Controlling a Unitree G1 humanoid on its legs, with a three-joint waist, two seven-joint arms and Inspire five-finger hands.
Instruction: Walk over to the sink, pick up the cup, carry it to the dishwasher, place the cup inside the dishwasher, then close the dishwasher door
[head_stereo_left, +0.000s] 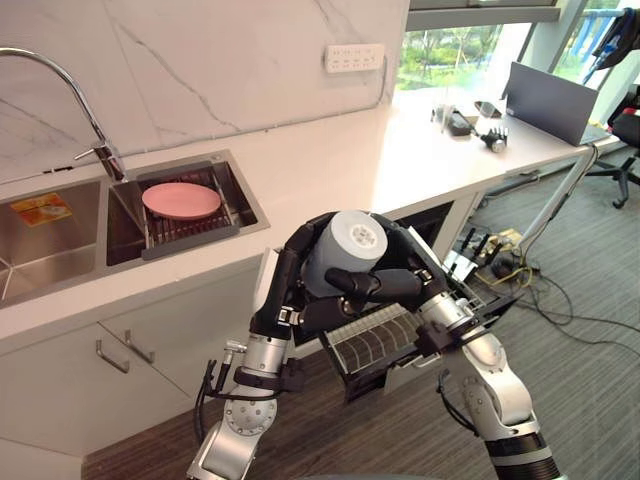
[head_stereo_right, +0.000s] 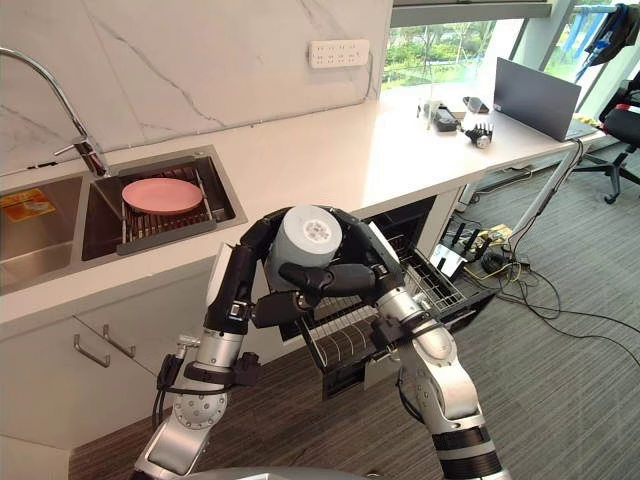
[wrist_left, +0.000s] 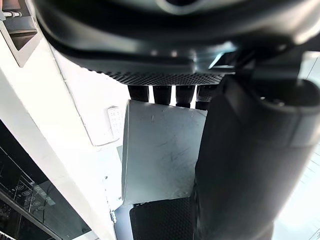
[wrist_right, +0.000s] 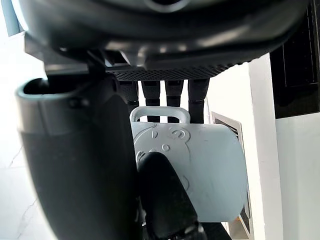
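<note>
You have the cup (head_stereo_left: 348, 248) clasped between the left robot hand (head_stereo_left: 288, 283) and right robot hand (head_stereo_left: 408, 284), both curled round it, just off the front edge of the surface (head_stereo_left: 330, 170), above the open dishwasher rack (head_stereo_left: 378, 342). Loosen one side unevenly and it could drop onto the rack tilted.

Left hand (head_stereo_left: 293, 265), right hand (head_stereo_left: 412, 272), fingers (wrist_left: 162, 93) curled
</note>
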